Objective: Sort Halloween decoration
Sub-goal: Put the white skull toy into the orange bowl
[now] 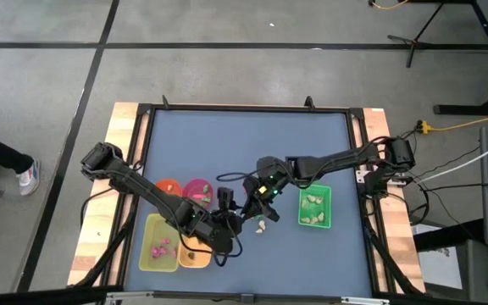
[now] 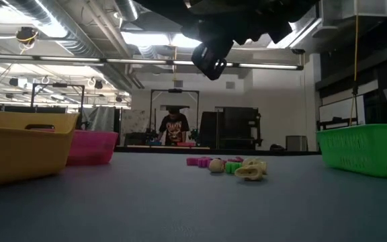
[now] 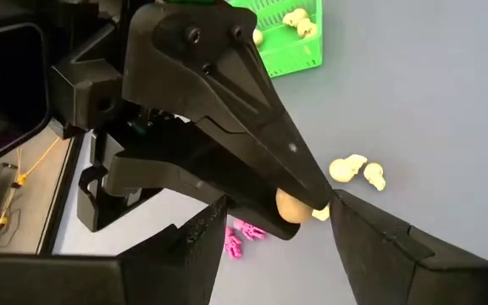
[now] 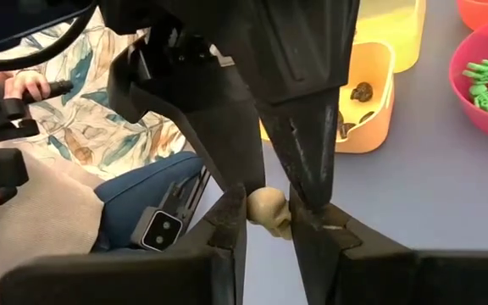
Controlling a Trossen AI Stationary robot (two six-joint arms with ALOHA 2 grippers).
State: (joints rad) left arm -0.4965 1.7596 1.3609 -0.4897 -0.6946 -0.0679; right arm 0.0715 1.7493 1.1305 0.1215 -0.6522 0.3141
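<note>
A: High view: the right gripper (image 1: 261, 200) hangs mid-frame over the loose trinkets (image 1: 263, 226), close to the left gripper (image 1: 224, 222). They could bump.

B: Right wrist view: its fingers pinch a cream skull (image 4: 267, 210) by the edges; it could slip. The green tray (image 1: 315, 207) lies right, open table between. The left one gapes, empty.

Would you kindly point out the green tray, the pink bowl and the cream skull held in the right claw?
green tray (image 1: 314, 222): high view, near rim.
pink bowl (image 2: 93, 149): low view, side wall.
cream skull (image 4: 268, 209): right wrist view, its rounded face.
</note>
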